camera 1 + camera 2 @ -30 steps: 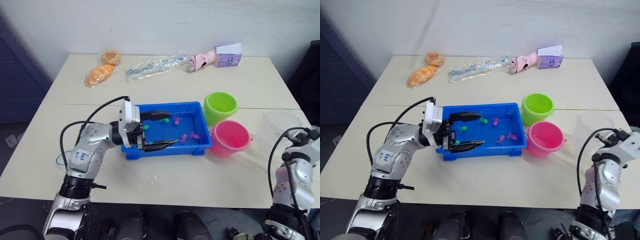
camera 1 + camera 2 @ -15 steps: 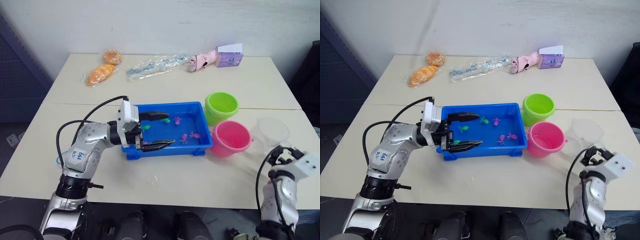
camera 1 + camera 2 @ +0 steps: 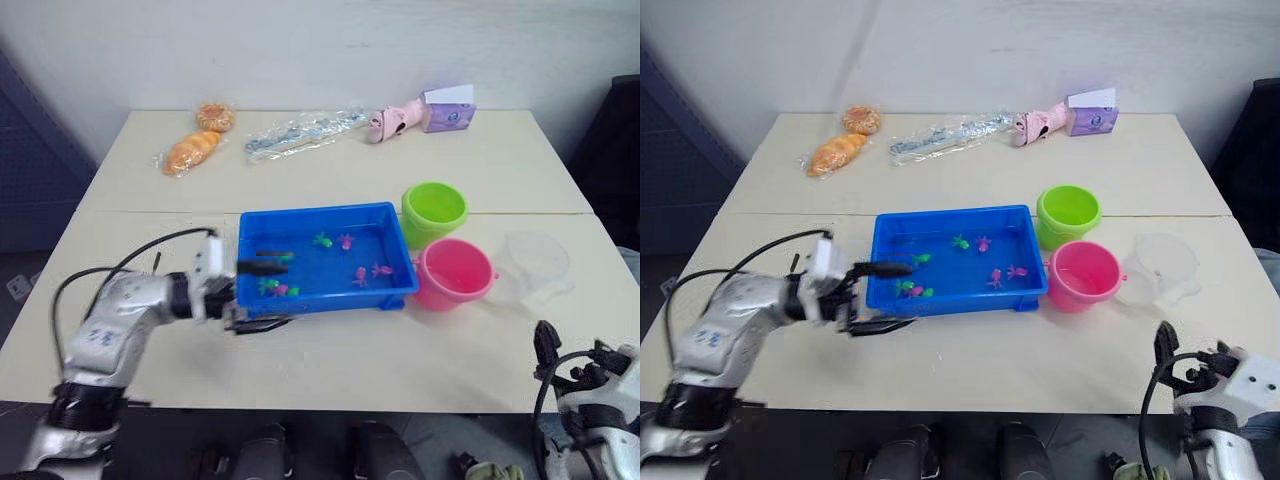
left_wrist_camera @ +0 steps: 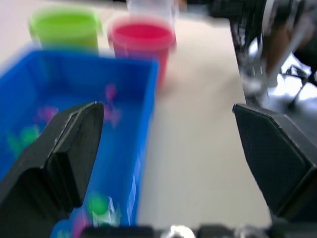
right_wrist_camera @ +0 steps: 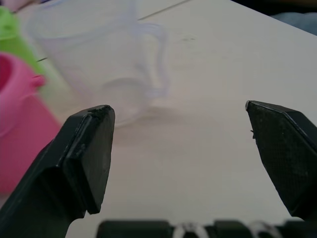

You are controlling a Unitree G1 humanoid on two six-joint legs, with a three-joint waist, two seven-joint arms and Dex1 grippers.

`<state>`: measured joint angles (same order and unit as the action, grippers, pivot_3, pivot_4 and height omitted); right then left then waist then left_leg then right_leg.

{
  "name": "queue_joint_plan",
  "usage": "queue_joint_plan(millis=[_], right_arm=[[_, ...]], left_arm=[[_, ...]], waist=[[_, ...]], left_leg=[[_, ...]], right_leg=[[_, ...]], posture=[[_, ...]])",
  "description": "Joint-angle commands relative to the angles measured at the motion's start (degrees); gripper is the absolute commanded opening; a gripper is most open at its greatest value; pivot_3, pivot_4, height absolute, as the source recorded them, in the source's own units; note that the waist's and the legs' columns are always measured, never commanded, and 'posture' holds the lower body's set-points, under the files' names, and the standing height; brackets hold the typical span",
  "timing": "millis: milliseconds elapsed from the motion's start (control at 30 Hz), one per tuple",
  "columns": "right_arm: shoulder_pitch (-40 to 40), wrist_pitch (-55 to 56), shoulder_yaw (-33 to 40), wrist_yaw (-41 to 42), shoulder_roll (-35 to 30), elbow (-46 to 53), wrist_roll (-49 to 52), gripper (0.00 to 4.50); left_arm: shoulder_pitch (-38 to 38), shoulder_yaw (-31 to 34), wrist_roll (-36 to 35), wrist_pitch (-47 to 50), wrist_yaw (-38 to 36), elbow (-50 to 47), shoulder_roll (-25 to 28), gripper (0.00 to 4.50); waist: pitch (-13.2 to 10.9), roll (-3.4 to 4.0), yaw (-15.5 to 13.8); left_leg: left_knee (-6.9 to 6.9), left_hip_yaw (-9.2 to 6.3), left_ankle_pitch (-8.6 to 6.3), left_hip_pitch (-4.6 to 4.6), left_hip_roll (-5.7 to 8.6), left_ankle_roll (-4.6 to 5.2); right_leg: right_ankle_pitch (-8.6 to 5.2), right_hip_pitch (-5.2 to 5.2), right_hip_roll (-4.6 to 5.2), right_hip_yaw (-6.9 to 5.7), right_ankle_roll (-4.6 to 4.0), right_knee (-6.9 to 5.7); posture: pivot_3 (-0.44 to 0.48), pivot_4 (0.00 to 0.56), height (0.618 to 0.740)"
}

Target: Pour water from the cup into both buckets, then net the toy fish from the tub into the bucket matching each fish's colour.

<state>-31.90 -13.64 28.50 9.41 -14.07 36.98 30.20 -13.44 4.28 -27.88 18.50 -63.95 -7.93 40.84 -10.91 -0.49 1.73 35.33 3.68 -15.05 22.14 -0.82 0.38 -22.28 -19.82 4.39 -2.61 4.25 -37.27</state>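
Note:
The blue tub (image 3: 318,210) sits mid-table with several green and pink toy fish (image 3: 360,275) in it. Just right of it stand the lime green bucket (image 3: 434,212) and, nearer me, the pink bucket (image 3: 453,273). The transparent cup (image 3: 537,265) stands upright on the table to the right of the pink bucket, held by nothing. My left gripper (image 3: 268,290) is open at the tub's front left corner, one finger over the tub and one in front of its rim. Low by the table's front right edge, my right gripper (image 5: 178,109) is open and empty, and the cup (image 5: 104,54) lies ahead of it.
Along the table's far side lie bagged bread rolls (image 3: 190,150), a clear plastic packet (image 3: 300,130), a pink toy (image 3: 395,118) and a purple box (image 3: 448,108). Something dark stands past the table's right edge (image 3: 612,150).
My right gripper has opened, let go of the cup and dropped back toward the front right edge. The left gripper has drawn back left from over the tub to its corner.

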Motion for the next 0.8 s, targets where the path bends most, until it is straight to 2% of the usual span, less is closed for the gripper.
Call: queue_joint_plan(millis=[33,133,233,267,333,500,600,733,800], right_arm=[[-3.4,9.2,-1.1,17.5,-6.7,6.2,0.4,4.46],[-4.8,13.1,-2.0,29.6,-12.9,6.6,2.9,4.46],[-2.9,15.3,-4.1,38.3,-17.8,5.6,4.7,4.46],[-2.5,12.5,-4.6,40.1,-19.5,6.4,9.9,4.46],[-1.3,10.2,-5.0,41.4,-20.9,7.3,15.1,4.46],[5.7,12.0,-8.5,43.6,-22.4,7.7,13.1,4.46],[10.4,12.8,-10.2,43.8,-22.3,6.8,12.0,4.46],[14.3,13.8,-12.1,45.0,-21.3,5.1,12.4,4.46],[16.4,14.1,-13.6,47.0,-21.6,3.7,12.1,4.46]], left_arm=[[3.9,10.7,-2.5,-1.2,3.0,2.1,1.3,4.50],[9.2,19.3,-5.6,2.7,5.4,3.8,2.2,4.50],[16.4,25.5,-1.0,-5.6,5.2,7.2,3.4,4.50],[18.1,28.7,0.7,-9.9,7.6,9.4,2.5,4.50],[20.8,32.8,1.6,-13.4,10.3,12.1,1.4,4.50],[32.4,42.1,3.2,-15.7,15.4,18.7,-1.5,4.50],[36.7,44.8,2.0,-13.8,17.0,19.7,-3.3,4.50],[37.5,46.4,1.7,-13.9,21.5,18.6,-5.4,4.50],[34.9,45.1,1.5,-11.1,24.8,15.9,-5.3,4.50]], waist=[[0.0,-0.10,-0.1],[0.0,-0.22,-0.1],[0.0,-0.43,0.1],[0.0,-0.44,-0.1],[0.0,-0.46,-0.2],[0.1,-0.79,-0.3],[0.1,-0.85,-0.2],[0.2,-0.99,-0.2],[0.2,-1.05,-0.6]], left_leg=[[0.00,-0.02,-0.01,0.02,0.00,0.06],[-0.03,-0.04,-0.05,0.02,-0.01,0.15],[-0.08,-0.06,-0.10,-0.02,-0.04,0.16],[-0.08,-0.06,-0.12,-0.03,-0.03,0.20],[-0.08,-0.06,-0.15,0.00,-0.02,0.25],[-0.07,-0.17,-0.21,0.02,-0.02,0.31],[-0.07,-0.15,-0.26,0.03,-0.02,0.34],[-0.07,-0.15,-0.30,0.06,-0.02,0.33],[-0.07,-0.19,-0.31,0.09,-0.02,0.32]], right_leg=[[0.00,0.01,0.00,-0.01,0.00,0.05],[0.00,0.08,0.03,-0.05,0.00,0.21],[0.00,0.12,0.02,-0.07,0.00,0.30],[0.00,0.14,0.05,-0.08,0.00,0.32],[0.01,0.14,0.10,-0.09,0.00,0.38],[0.01,0.21,0.13,-0.19,-0.01,0.48],[0.01,0.21,0.15,-0.19,-0.01,0.56],[-0.01,0.21,0.19,-0.18,-0.05,0.73],[-0.01,0.22,0.19,-0.20,-0.07,0.76]], posture=[[0.000,0.150,0.740],[0.000,0.150,0.740],[0.000,0.150,0.740],[0.000,0.150,0.740],[0.000,0.150,0.740],[0.000,0.150,0.740],[0.000,0.150,0.740],[0.000,0.150,0.740],[0.000,0.150,0.740]])
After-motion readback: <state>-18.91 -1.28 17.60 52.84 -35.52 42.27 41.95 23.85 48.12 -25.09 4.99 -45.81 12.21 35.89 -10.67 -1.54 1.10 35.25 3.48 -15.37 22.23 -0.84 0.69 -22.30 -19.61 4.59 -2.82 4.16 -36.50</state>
